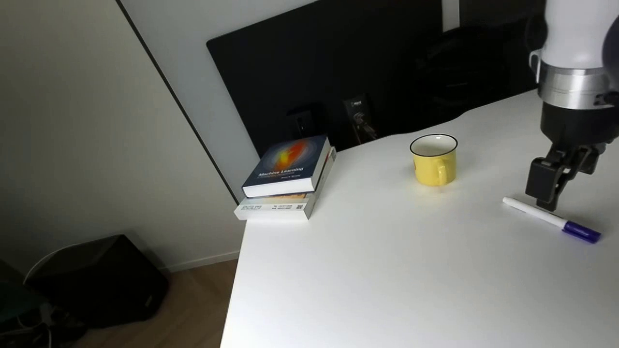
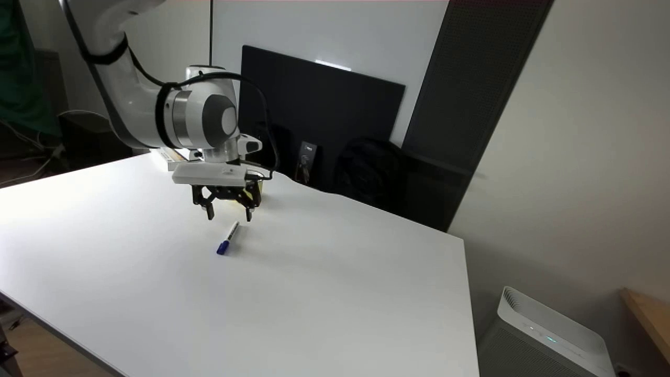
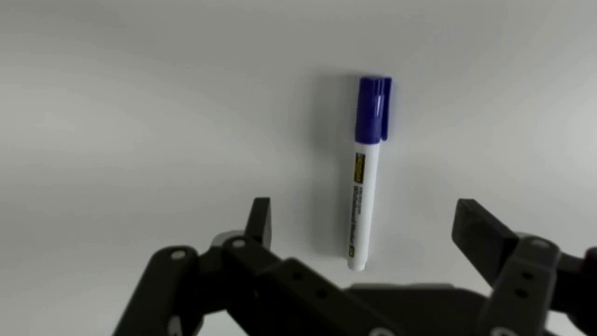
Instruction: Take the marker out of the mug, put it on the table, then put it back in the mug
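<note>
A slim white whiteboard marker (image 3: 368, 170) with a purple-blue cap is lying flat on the white tabletop (image 1: 362, 270). The black two-fingered hand (image 2: 229, 218) is hovering over the marker's white end, and in the wrist view its fingers are standing wide apart on either side of it. A round yellow mug (image 1: 427, 170) with a black rim is standing upright, apart from the marker. Well away from the marker, a dark-blue rectangular book (image 1: 285, 165) is resting on a thick white book (image 1: 273, 209).
</note>
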